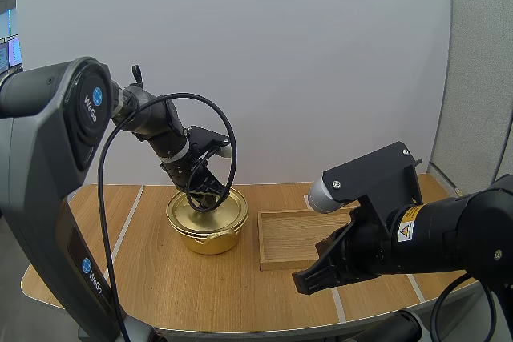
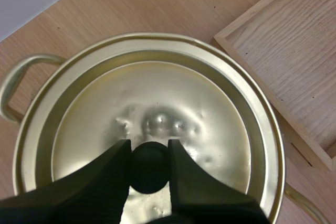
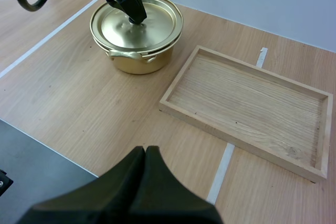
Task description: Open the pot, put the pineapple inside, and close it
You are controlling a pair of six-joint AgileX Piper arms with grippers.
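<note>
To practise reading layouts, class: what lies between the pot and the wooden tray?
Nothing: in the right wrist view a bare strip of table separates the pot from the wooden tray.

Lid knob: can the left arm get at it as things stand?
Probably yes: the fingers of the left gripper flank the black knob on the lid and seem to pinch it, with nothing in between.

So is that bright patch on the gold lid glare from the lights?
Left wrist view: yes, pale glare on the shiny lid, broken up by its dents, beside the knob that the left gripper pinches. Right wrist view: the lid shines more evenly. High view: soft light, a faint shadow under the pot.
</note>
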